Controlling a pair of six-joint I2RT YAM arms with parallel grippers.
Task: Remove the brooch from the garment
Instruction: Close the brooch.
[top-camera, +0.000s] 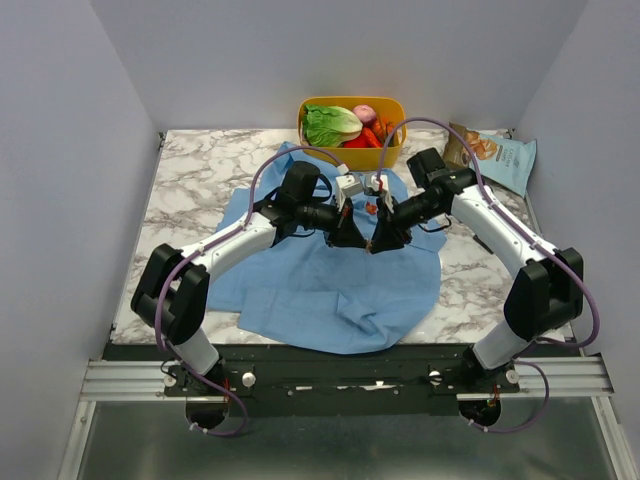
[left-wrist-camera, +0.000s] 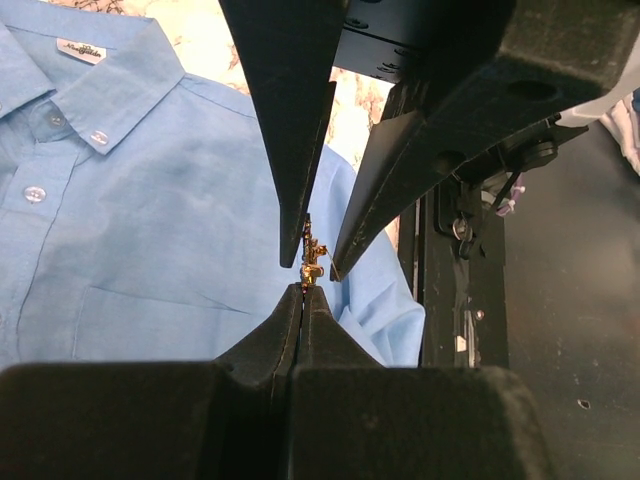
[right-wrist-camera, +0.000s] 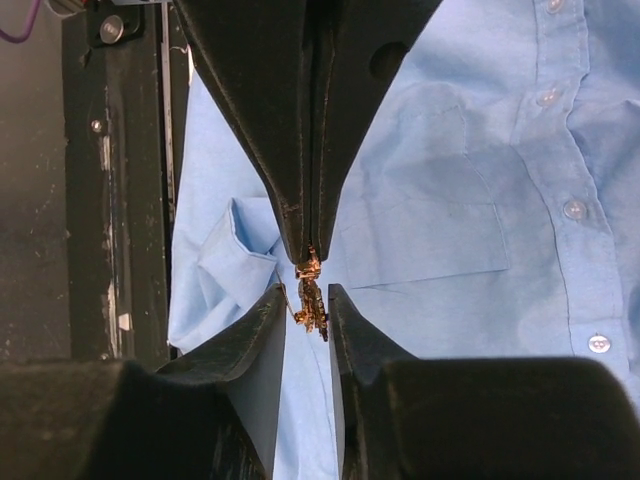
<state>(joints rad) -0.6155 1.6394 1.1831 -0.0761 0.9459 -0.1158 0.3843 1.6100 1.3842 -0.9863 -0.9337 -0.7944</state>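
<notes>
The garment (top-camera: 330, 290) is a light-blue button-up shirt spread flat on the marble table. Both grippers meet above its middle. The brooch (right-wrist-camera: 310, 308) is a tiny golden-tan ornament with a thin pin sticking out of it. My left gripper (left-wrist-camera: 303, 290) is shut on one end of the brooch (left-wrist-camera: 312, 258), which hangs clear above the cloth. My right gripper (right-wrist-camera: 305, 295) faces it tip to tip, its jaws a little apart on either side of the brooch. One right finger looks close to touching it. The brooch is just a small tan speck between the fingertips in the top view.
A small red-orange ornament (top-camera: 371, 208) lies on the shirt near the collar. A yellow basket (top-camera: 388, 152) of vegetables stands at the back edge, and a snack bag (top-camera: 500, 158) lies at the back right. The black front rail (right-wrist-camera: 120, 200) runs along the shirt's near side.
</notes>
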